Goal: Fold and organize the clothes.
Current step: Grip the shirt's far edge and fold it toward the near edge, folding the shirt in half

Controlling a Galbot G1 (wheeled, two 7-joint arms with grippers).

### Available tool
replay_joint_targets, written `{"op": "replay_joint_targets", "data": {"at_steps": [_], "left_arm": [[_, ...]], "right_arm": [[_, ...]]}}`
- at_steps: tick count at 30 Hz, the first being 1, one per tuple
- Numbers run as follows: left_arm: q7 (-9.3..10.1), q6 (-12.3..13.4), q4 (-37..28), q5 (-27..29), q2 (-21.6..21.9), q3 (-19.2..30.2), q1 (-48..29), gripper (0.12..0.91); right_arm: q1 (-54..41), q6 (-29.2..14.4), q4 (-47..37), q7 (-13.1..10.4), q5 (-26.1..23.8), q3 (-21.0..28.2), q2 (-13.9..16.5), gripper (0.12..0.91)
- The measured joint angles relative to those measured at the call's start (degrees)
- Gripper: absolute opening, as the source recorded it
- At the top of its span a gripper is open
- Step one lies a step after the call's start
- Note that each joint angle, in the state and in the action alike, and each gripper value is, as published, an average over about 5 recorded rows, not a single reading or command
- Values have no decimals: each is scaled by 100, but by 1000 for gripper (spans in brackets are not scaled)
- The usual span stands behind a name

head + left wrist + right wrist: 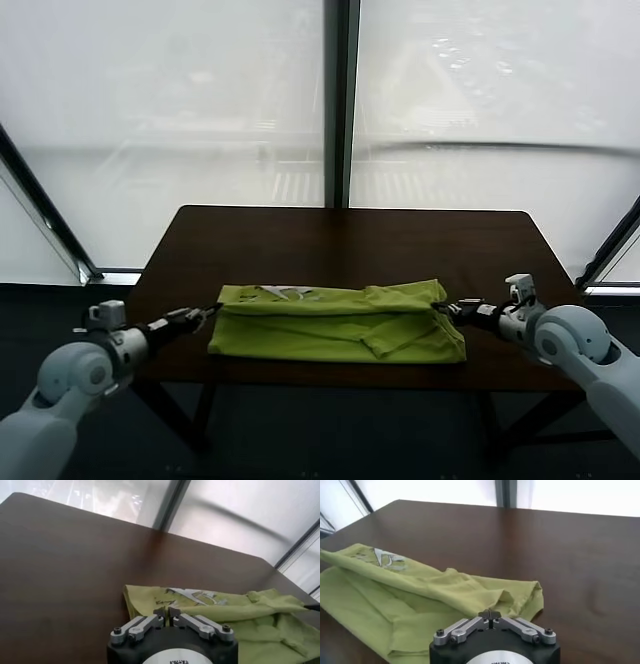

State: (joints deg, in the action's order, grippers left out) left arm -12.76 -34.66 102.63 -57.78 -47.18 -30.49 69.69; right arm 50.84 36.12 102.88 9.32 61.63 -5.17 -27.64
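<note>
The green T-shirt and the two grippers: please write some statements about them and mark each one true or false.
1. The T-shirt lies folded into a long band on the dark table. True.
2. The white graphic is near the shirt's right end. False: it is near the left end, on the side of the left gripper.
3. The right gripper is at the shirt's right end. True.
4. Both grippers are wide open. False: both are shut.
5. The shirt hangs over the table's front edge. False: it lies wholly on the tabletop.
</note>
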Motion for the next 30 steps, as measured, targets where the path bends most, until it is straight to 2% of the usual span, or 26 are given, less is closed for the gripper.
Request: {"op": "replay_joint_targets", "data": {"at_steps": [11,17,19,23,25,28,30], "left_arm": [[-29,13,79,26,-23,-223,335,217],[-26,18,54,74,-63,-245,396,217],[15,-14,61,85,-94,-245,415,217],[130,-81,117,82,-149,-273,465,221],[156,-111,167,52,-154,-321,506,248],[181,-172,250,-17,-122,-423,582,377],[180,-189,281,-53,-71,-494,618,508]], "right_arm": [[65,73,123,-44,8,42,14,139],[104,204,174,-157,155,-3,57,151],[97,201,194,-152,197,-37,80,211],[29,191,262,-129,314,-121,156,421],[-16,167,279,-143,353,-157,185,534],[-110,81,213,-268,373,-194,157,721],[-204,39,92,-369,360,-218,76,828]]}}
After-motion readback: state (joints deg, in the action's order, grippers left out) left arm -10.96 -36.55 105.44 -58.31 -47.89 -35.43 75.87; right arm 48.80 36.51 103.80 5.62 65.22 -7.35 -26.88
